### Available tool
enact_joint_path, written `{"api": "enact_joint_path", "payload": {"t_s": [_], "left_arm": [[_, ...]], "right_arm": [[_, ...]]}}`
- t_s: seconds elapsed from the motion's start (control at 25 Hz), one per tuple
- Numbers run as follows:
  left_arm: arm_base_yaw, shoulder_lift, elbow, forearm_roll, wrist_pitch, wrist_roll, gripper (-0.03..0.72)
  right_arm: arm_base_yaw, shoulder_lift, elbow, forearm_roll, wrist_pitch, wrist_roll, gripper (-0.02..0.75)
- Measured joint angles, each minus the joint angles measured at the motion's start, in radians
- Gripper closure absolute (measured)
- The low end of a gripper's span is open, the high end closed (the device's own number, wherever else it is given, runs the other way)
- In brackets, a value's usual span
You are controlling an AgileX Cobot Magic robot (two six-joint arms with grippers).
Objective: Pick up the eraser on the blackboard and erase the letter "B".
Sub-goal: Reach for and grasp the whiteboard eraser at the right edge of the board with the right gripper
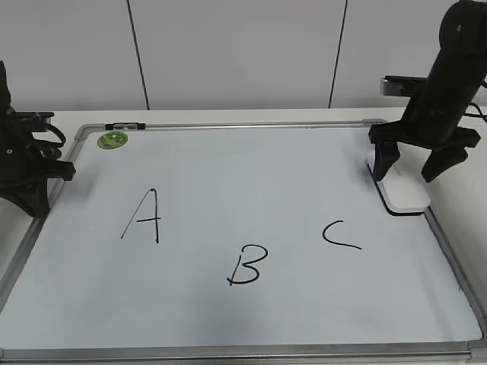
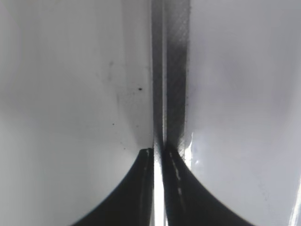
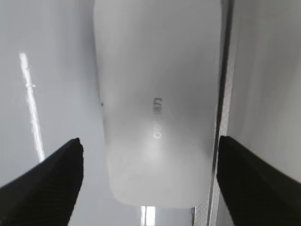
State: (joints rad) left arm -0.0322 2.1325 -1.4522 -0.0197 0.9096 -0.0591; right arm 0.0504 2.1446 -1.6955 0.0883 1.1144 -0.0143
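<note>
The blackboard (image 1: 228, 175) is a white board with a silver frame, lying flat. The black letter "B" (image 1: 247, 265) is at its front middle, between an "A" (image 1: 143, 216) and a "C" (image 1: 340, 234). The white eraser (image 1: 403, 190) lies at the board's right edge and fills the right wrist view (image 3: 160, 103). My right gripper (image 1: 415, 161) (image 3: 149, 160) is open, with its fingers on either side of the eraser and apart from it. My left gripper (image 1: 34, 179) (image 2: 159, 153) is shut on the edge of the board's left frame.
A small round green magnet (image 1: 112, 140) sits at the board's back left corner. A marker (image 1: 125, 125) lies on the back frame. A grey device (image 1: 399, 86) is fixed to the right arm. The board's frame (image 2: 164, 75) runs between the left fingers.
</note>
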Motion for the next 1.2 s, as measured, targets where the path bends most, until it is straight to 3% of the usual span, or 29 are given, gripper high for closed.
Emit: {"api": "enact_joint_path", "payload": {"t_s": [1.2], "left_arm": [[0.0, 0.0, 0.0, -0.002, 0.0, 0.0, 0.659]], "right_arm": [[0.002, 0.084, -0.074, 0.006, 0.0, -0.016, 0.12]]}}
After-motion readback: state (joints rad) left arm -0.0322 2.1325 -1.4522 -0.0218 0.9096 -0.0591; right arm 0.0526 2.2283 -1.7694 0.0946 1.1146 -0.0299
